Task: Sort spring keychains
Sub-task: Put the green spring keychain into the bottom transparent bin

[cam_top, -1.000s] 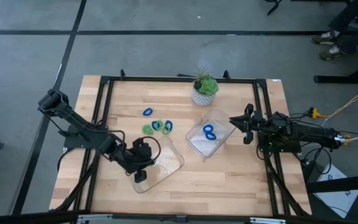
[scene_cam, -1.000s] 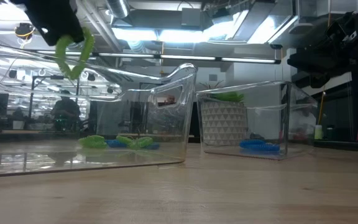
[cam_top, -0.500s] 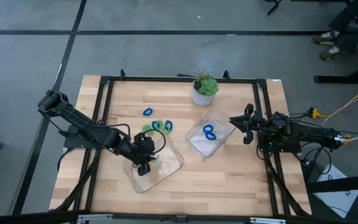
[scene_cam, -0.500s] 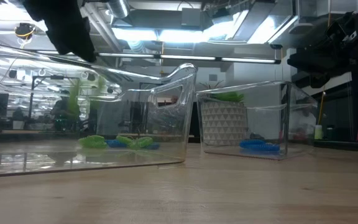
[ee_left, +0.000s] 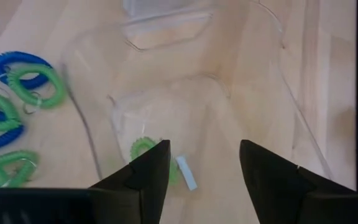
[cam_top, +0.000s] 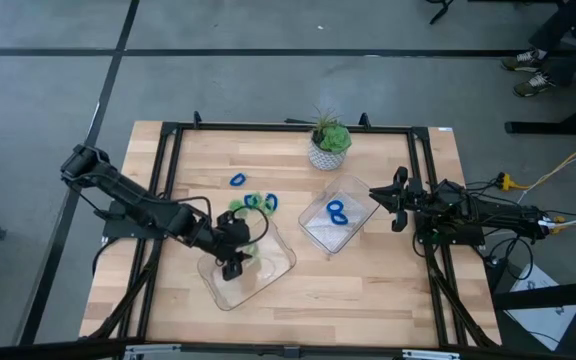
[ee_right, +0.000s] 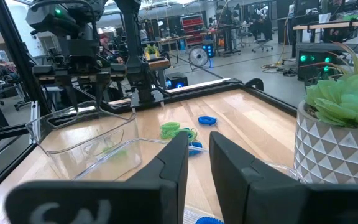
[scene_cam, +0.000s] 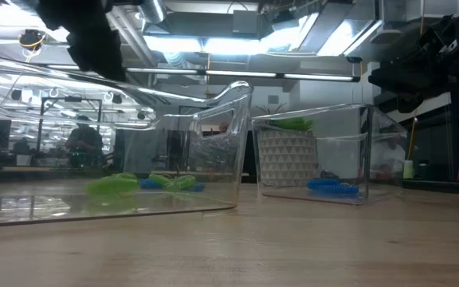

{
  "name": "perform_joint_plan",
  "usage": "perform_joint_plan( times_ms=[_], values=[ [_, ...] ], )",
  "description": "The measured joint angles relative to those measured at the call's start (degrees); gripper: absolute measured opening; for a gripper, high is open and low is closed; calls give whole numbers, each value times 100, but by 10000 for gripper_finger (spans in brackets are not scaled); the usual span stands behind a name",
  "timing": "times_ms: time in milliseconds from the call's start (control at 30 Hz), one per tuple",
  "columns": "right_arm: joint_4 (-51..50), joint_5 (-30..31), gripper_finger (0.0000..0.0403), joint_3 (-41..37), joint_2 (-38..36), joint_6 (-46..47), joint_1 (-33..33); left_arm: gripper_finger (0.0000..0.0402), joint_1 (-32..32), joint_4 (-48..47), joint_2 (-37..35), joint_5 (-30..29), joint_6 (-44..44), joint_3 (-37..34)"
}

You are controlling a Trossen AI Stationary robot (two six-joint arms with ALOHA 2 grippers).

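Note:
My left gripper [cam_top: 234, 266] [ee_left: 204, 155] hangs open, slanting down over the near-left clear tray [cam_top: 280, 262] [ee_left: 253, 68]. One green spring keychain [ee_left: 140, 148] [scene_cam: 110, 186] lies on that tray's floor, below the fingers and apart from them. More green and blue spring keychains [cam_top: 254, 203] [ee_left: 18, 70] lie loose on the table beyond the tray, with a single blue one [cam_top: 237, 180] farther back. Two blue keychains lie in the right clear tray [cam_top: 313, 232]. My right gripper [cam_top: 373, 192] [ee_right: 198, 149] waits level at the right, its fingers a narrow gap apart and holding nothing.
A green potted plant [cam_top: 329, 143] in a white patterned pot stands at the far middle. A black frame [cam_top: 168, 128] runs round the wooden table. Bare wood lies along the near edge.
My left gripper has opened and let go of the green keychain. The keychain has fallen from the fingers and now lies on the floor of the near-left tray. The gripper has also shifted a little toward the table's far edge.

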Motion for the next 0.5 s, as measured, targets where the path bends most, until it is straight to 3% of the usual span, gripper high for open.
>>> perform_joint_plan(
  times_ms=[500],
  values=[
    [0, 0, 67, -1, -1, 0, 0, 176, 1419, -114, -536, -10, 1, 0]
  ],
)
